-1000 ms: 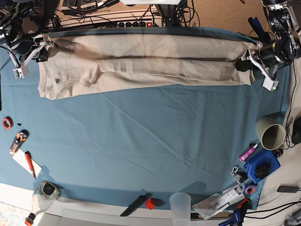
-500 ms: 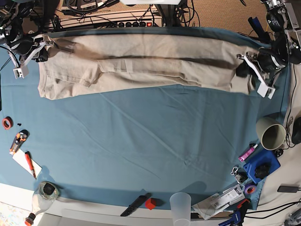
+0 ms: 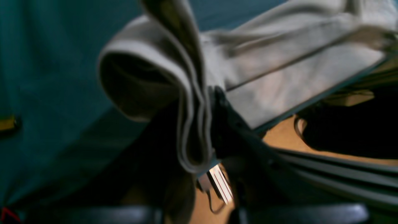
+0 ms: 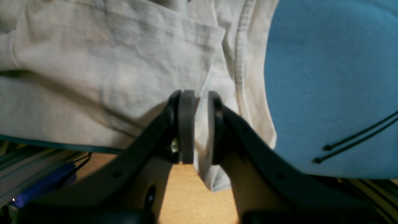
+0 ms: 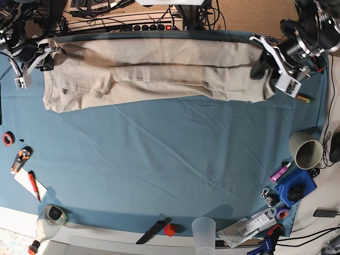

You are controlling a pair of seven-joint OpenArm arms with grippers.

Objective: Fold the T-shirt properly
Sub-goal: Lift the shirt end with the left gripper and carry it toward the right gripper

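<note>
T-shirt [image 5: 154,71] lies stretched along the far edge of the blue-clothed bench [image 5: 170,159]. My left fingers [image 3: 224,124] pinch its bunched end; my right fingers [image 4: 186,124] pinch the opposite edge.

T-shirt [image 5: 154,71]: plain beige, no print. Table cloth [image 5: 170,159]: plain blue-teal. Near right: cup [image 5: 306,150] olive-beige, box [image 5: 295,187] blue. Near left: tape roll [image 5: 7,139] red.

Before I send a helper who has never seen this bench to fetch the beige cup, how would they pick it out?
Start from the blue-teal cloth covering the table and go to the side where the left gripper holds the T-shirt. Just off that cloth edge sits the beige cup, standing upright with its dark mouth showing. The other cup, translucent white, stands at the near edge.
</note>
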